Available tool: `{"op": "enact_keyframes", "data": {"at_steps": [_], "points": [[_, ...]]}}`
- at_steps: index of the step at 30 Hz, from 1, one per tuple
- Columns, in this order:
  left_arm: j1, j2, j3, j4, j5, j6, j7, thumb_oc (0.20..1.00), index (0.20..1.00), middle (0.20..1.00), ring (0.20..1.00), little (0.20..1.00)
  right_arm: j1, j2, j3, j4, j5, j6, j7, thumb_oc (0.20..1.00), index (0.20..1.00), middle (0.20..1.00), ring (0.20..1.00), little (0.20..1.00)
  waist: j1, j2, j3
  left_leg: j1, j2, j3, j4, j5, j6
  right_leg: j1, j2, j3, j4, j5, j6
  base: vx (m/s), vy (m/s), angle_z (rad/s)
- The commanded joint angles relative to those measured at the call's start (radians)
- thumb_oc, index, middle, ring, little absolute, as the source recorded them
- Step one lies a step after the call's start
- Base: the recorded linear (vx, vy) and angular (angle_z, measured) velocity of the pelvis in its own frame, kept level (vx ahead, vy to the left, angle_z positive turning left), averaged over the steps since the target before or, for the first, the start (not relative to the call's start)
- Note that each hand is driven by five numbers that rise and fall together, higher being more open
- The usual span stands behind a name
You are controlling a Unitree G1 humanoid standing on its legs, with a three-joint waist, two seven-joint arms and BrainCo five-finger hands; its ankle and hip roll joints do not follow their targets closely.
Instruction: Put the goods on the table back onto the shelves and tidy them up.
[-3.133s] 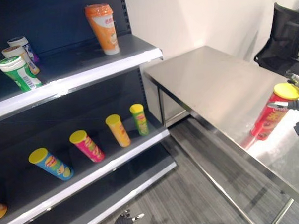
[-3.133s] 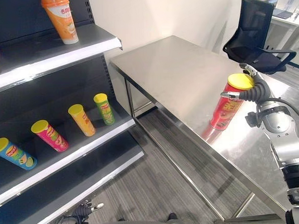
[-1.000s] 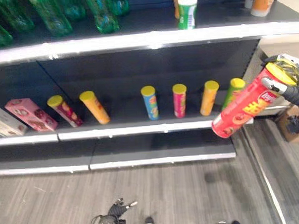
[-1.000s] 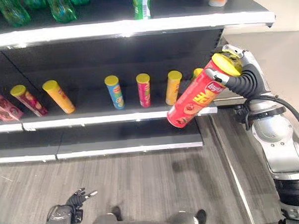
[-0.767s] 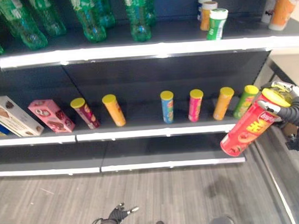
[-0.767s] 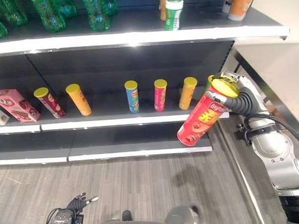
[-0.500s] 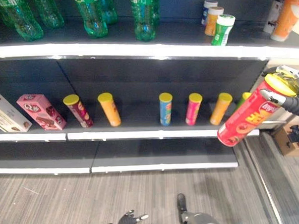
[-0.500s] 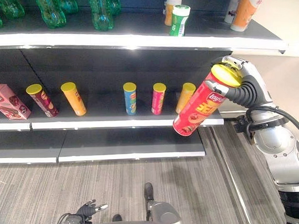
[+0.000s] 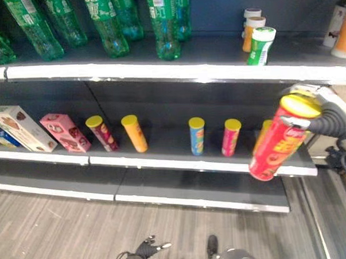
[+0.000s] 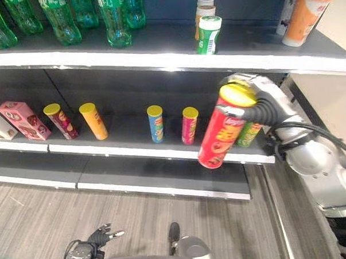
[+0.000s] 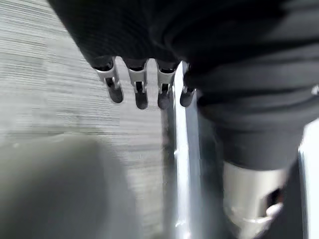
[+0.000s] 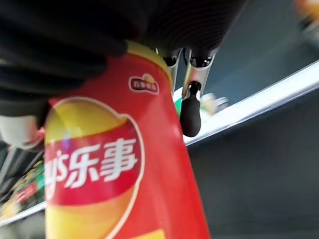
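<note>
A row of bottles (image 9: 108,26) is set on the left of the upper shelf (image 9: 170,69), with cups (image 9: 260,44) standing to the right. On the middle shelf (image 9: 163,163), boxes (image 9: 61,132) are placed at the left and chip cans (image 9: 196,135) are spaced out rightward. A large chip can (image 10: 222,127) is held tilted by the right hand (image 10: 264,108) in front of that shelf's right end.

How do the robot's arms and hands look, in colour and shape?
The right arm is silver-grey, built of rounded segments. The right hand has a dark ribbed cover over its back and wrist. The left hand has the same dark ribbed cover, with silver fingers ending in dark tips set in a row.
</note>
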Motion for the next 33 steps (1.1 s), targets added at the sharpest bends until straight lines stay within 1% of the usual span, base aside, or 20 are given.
{"op": "enact_keyframes", "data": {"at_steps": [1,2,3,4,5,7,9,11,14,16,19,21,24,25,27,28,29,30,31,33], "points": [[0.018,0.015,-0.003,-0.033,-0.064,0.001,0.008,1.000,1.000,1.000,1.000,1.000,-0.039,0.000,0.000,-0.026,0.036,-0.017,-0.003,0.200,0.200,0.200,0.200,0.200,0.010,-0.032,-0.008,0.068,0.040,0.125,-0.154,-0.017,0.076,0.163,-0.021,0.048,-0.316,0.097,0.117,0.18,0.110,0.43],[0.023,0.014,0.003,-0.033,-0.077,0.001,0.007,1.000,1.000,1.000,1.000,1.000,-0.052,0.002,0.021,-0.027,0.040,-0.015,0.005,0.200,0.200,0.200,0.200,0.200,0.021,-0.029,-0.009,0.085,0.071,0.122,-0.245,-0.040,0.086,0.168,-0.027,0.057,-0.316,0.091,0.127,0.14,0.089,0.31],[0.023,0.014,0.004,-0.033,-0.077,0.001,0.007,1.000,1.000,1.000,1.000,1.000,-0.055,0.003,0.023,-0.026,0.040,-0.016,0.004,0.200,0.200,0.200,0.200,0.200,0.021,-0.034,-0.010,0.088,0.066,0.125,-0.255,-0.033,0.088,0.166,-0.031,0.059,-0.316,0.093,0.127,0.22,0.311,-0.34],[0.033,0.021,0.020,-0.031,-0.116,-0.006,0.014,1.000,1.000,1.000,1.000,1.000,-0.084,0.005,0.064,-0.010,0.046,-0.023,0.007,0.200,0.200,0.200,0.200,0.200,0.042,-0.017,-0.024,0.109,0.148,0.056,-0.609,0.053,0.074,0.161,-0.048,0.090,-0.316,0.064,0.149,0.22,0.336,-0.56],[0.030,0.021,0.022,-0.027,-0.124,-0.007,0.022,1.000,1.000,1.000,1.000,1.000,-0.097,0.006,0.084,0.005,0.045,-0.026,0.001,0.200,0.200,0.200,0.200,0.200,0.049,-0.007,-0.027,0.106,0.171,0.015,-0.708,0.112,0.055,0.168,-0.045,0.105,-0.316,0.047,0.151,0.29,0.402,-0.47],[0.027,0.027,0.022,-0.017,-0.132,-0.007,0.028,1.000,1.000,1.000,1.000,1.000,-0.100,0.008,0.087,0.013,0.045,-0.025,-0.006,0.200,0.200,0.200,0.200,0.200,0.061,0.003,-0.030,0.094,0.179,-0.064,-0.806,0.139,0.024,0.184,-0.044,0.135,-0.316,0.027,0.157,0.20,0.223,-0.07],[0.023,0.038,0.023,-0.010,-0.134,-0.013,0.028,1.000,1.000,1.000,1.000,1.000,-0.093,0.005,0.080,0.017,0.049,-0.023,-0.010,0.200,0.200,0.200,0.200,0.200,0.056,0.018,-0.038,0.074,0.175,-0.094,-0.813,0.139,0.001,0.205,-0.058,0.147,-0.316,0.012,0.173,0.21,0.323,-0.30],[0.012,0.036,0.016,0.001,-0.123,-0.014,0.027,1.000,1.000,1.000,1.000,1.000,-0.114,0.009,0.100,0.016,0.047,-0.020,-0.001,0.200,0.200,0.200,0.200,0.200,0.056,0.038,-0.050,0.070,0.165,-0.119,-0.813,0.143,-0.003,0.204,-0.071,0.172,-0.316,0.018,0.183,0.16,0.382,-0.44],[-0.013,0.035,0.007,0.020,-0.106,-0.015,0.025,1.000,1.000,1.000,1.000,1.000,-0.120,0.031,0.113,0.021,0.038,-0.015,0.004,0.200,0.200,0.200,0.200,0.200,0.051,0.040,-0.069,0.093,0.137,-0.073,-0.813,0.126,0.002,0.204,-0.123,0.187,-0.316,0.036,0.212,0.18,0.414,-0.43],[-0.026,0.044,-0.004,0.024,-0.084,-0.020,0.021,1.000,1.000,1.000,1.000,1.000,-0.105,0.045,0.105,0.017,0.023,-0.009,0.013,0.200,0.200,0.200,0.200,0.200,0.051,0.027,-0.080,0.104,0.098,-0.039,-0.806,0.101,0.027,0.211,-0.178,0.191,-0.316,0.052,0.240,0.20,0.433,-0.51],[-0.040,0.061,-0.010,0.021,-0.063,-0.020,0.029,1.000,1.000,1.000,1.000,1.000,-0.128,0.067,0.138,0.024,0.009,-0.001,0.016,0.200,0.200,0.200,0.200,0.200,0.053,0.000,-0.094,0.126,0.042,0.000,-0.803,0.063,0.070,0.181,-0.232,0.219,-0.281,0.078,0.261,0.16,0.408,-0.13],[-0.042,0.080,0.001,0.009,-0.066,-0.017,0.031,1.000,1.000,1.000,1.000,1.000,-0.178,0.101,0.198,0.034,0.005,0.007,0.027,0.200,0.200,0.200,0.200,0.200,0.062,-0.021,-0.095,0.158,-0.003,0.044,-0.812,0.028,0.115,0.125,-0.261,0.238,-0.207,0.141,0.281,0.20,0.500,-0.26],[-0.044,0.081,-0.002,0.008,-0.061,-0.015,0.034,1.000,1.000,1.000,1.000,1.000,-0.182,0.105,0.214,0.044,-0.004,0.014,0.032,0.200,0.200,0.200,0.200,0.200,0.063,-0.029,-0.088,0.176,-0.039,0.053,-0.813,0.014,0.140,0.102,-0.289,0.231,-0.132,0.212,0.286,0.11,0.317,-0.13],[-0.042,0.085,-0.007,0.004,-0.052,-0.013,0.035,1.000,1.000,1.000,1.000,1.000,-0.180,0.111,0.219,0.047,-0.014,0.016,0.029,0.200,0.200,0.200,0.200,0.200,0.066,-0.028,-0.079,0.179,-0.050,0.058,-0.813,0.006,0.150,0.085,-0.293,0.208,-0.094,0.229,0.280,0.06,0.282,0.05],[-0.037,0.087,-0.009,0.000,-0.048,-0.011,0.031,1.000,1.000,1.000,1.000,1.000,-0.170,0.109,0.213,0.046,-0.016,0.018,0.030,0.200,0.200,0.200,0.200,0.200,0.063,-0.029,-0.077,0.181,-0.054,0.054,-0.813,0.001,0.153,0.082,-0.278,0.207,-0.083,0.219,0.269,0.04,0.150,0.12],[-0.037,0.089,-0.012,0.000,-0.040,-0.009,0.028,1.000,1.000,1.000,1.000,1.000,-0.157,0.108,0.205,0.048,-0.021,0.021,0.033,0.200,0.200,0.200,0.200,0.200,0.057,-0.030,-0.071,0.182,-0.061,0.045,-0.813,-0.002,0.158,0.068,-0.244,0.226,-0.088,0.202,0.257,0.06,0.117,0.15],[-0.036,0.086,-0.020,0.009,-0.034,-0.009,0.028,1.000,1.000,1.000,1.000,1.000,-0.152,0.109,0.198,0.048,-0.016,0.024,0.033,0.200,0.200,0.200,0.200,0.200,0.054,-0.026,-0.070,0.186,-0.066,0.048,-0.813,-0.008,0.158,0.060,-0.212,0.221,-0.123,0.168,0.247,0.07,0.116,0.12],[-0.037,0.086,-0.020,0.009,-0.034,-0.009,0.028,1.000,1.000,1.000,1.000,1.000,-0.152,0.108,0.198,0.047,-0.016,0.024,0.033,0.200,0.200,0.200,0.200,0.200,0.053,-0.025,-0.069,0.187,-0.064,0.048,-0.813,-0.010,0.157,0.062,-0.210,0.220,-0.124,0.167,0.247,0.08,0.090,0.10],[-0.041,0.082,-0.026,0.018,-0.029,-0.008,0.029,1.000,1.000,1.000,1.000,1.000,-0.161,0.110,0.200,0.046,-0.010,0.024,0.031,0.200,0.200,0.200,0.200,0.200,0.050,-0.021,-0.068,0.189,-0.067,0.049,-0.813,-0.012,0.158,0.052,-0.192,0.202,-0.159,0.152,0.238,0.05,0.036,0.06],[-0.045,0.073,-0.035,0.025,-0.025,-0.008,0.027,1.000,1.000,1.000,1.000,1.000,-0.171,0.109,0.202,0.046,0.003,0.018,0.028,0.200,0.200,0.200,0.200,0.200,0.040,-0.018,-0.060,0.197,-0.078,0.048,-0.813,-0.016,0.161,0.013,-0.152,0.185,-0.211,0.153,0.229,0.09,0.056,0.10]]}}
